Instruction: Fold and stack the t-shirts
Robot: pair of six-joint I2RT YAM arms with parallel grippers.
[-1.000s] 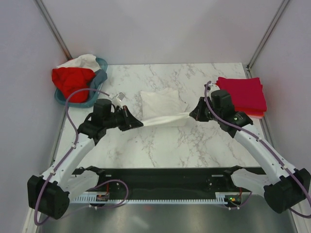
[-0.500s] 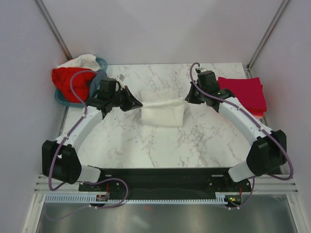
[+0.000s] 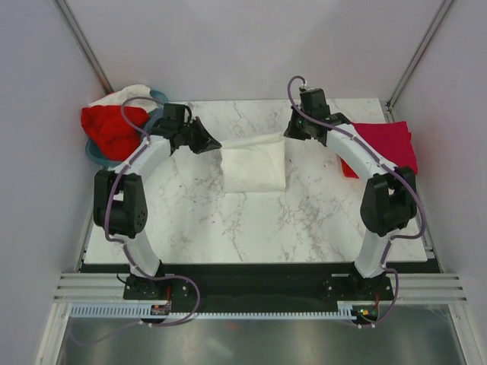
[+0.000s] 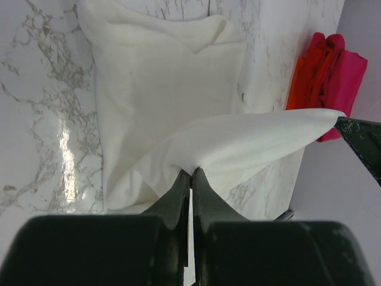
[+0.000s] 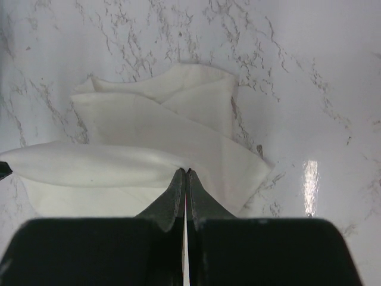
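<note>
A white t-shirt (image 3: 253,169) lies partly folded in the middle of the marble table (image 3: 304,220). Its upper layer is lifted and stretched between both grippers above the far part. My left gripper (image 3: 218,144) is shut on the left end of that lifted edge, and in the left wrist view (image 4: 191,171) the cloth (image 4: 161,83) fans out from its tips. My right gripper (image 3: 287,136) is shut on the right end; the right wrist view (image 5: 187,171) shows the shirt (image 5: 149,119) pinched there. A folded stack of red and pink t-shirts (image 3: 386,144) lies at the right edge.
A teal basket (image 3: 97,156) at the far left holds a red shirt (image 3: 114,125) and a white cloth (image 3: 128,94). The red stack (image 4: 324,68) sits close behind my right arm. Grey walls close in on both sides and the back.
Both arms have swung away from the near side toward the back of the table. They carried the shirt's pinched edge over its folded body to the far side.
</note>
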